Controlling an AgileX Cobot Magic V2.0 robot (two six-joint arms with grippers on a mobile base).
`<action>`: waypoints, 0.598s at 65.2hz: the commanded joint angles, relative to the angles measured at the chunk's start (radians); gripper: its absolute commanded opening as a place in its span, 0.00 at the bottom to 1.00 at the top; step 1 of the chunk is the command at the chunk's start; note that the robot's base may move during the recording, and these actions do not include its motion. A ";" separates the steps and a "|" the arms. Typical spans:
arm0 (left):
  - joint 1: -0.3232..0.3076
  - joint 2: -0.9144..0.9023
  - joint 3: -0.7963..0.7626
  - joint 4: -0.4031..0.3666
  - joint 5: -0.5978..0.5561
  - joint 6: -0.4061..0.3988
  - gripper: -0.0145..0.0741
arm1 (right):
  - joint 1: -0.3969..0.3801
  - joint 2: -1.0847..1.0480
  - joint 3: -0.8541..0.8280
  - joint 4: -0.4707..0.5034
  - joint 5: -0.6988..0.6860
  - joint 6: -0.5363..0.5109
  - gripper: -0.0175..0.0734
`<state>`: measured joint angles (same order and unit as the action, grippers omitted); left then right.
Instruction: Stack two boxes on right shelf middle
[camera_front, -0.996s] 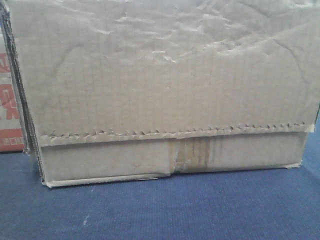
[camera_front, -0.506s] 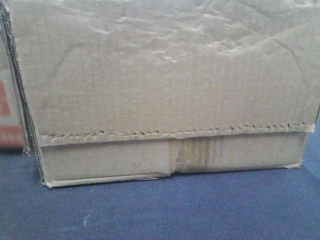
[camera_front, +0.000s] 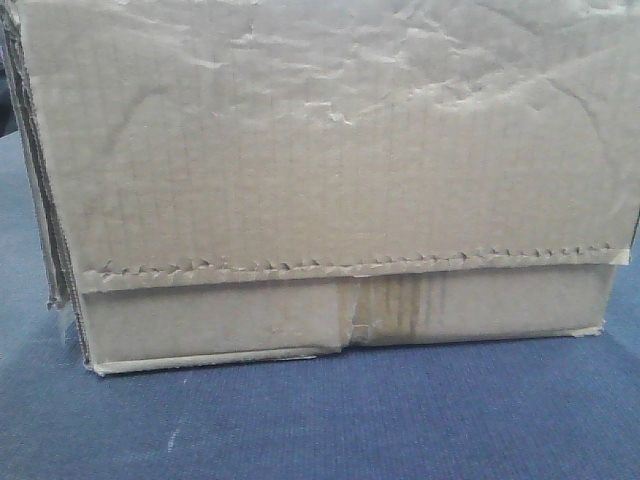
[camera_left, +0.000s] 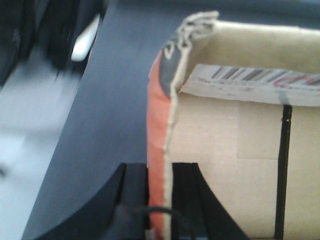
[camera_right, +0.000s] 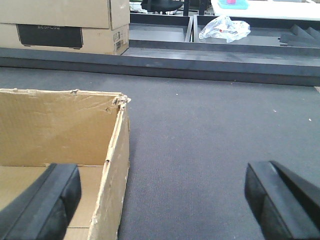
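One tan cardboard box (camera_front: 320, 170) fills the front view, with a jagged tape strip across its lower front and a brown stain at centre. Its top is open. My left gripper (camera_left: 160, 170) is shut on a wall of the other, red-and-white box, one finger on the orange outer face and one inside. My right gripper (camera_right: 161, 175) is open wide and straddles the tan box's right wall (camera_right: 114, 165). Its left finger (camera_right: 50, 195) is inside the box and its right finger (camera_right: 275, 200) is far outside. The shelf is out of view.
Blue-grey carpet (camera_front: 350, 420) lies under and around the box. Ahead in the right wrist view are a low dark ledge (camera_right: 200, 62), stacked printed cartons (camera_right: 60, 25) at the back left and a crumpled plastic bag (camera_right: 224, 27). The left wrist view's surroundings are blurred.
The red-and-white object at the left edge of the front view has slid out of sight, leaving only carpet there. The box keeps the same place in the view.
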<state>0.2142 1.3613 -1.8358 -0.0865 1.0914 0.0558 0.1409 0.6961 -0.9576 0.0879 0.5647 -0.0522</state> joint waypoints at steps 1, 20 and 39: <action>-0.058 -0.016 -0.071 -0.063 -0.009 -0.015 0.04 | 0.001 0.002 -0.007 -0.003 -0.012 0.000 0.82; -0.324 0.018 -0.116 -0.087 -0.025 -0.068 0.04 | 0.001 0.002 -0.007 -0.003 -0.012 0.000 0.82; -0.530 0.171 -0.116 -0.087 -0.020 -0.113 0.04 | 0.001 0.002 -0.007 -0.003 -0.012 0.000 0.82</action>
<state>-0.2744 1.4899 -1.9437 -0.1601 1.0952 -0.0272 0.1409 0.6961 -0.9576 0.0879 0.5647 -0.0522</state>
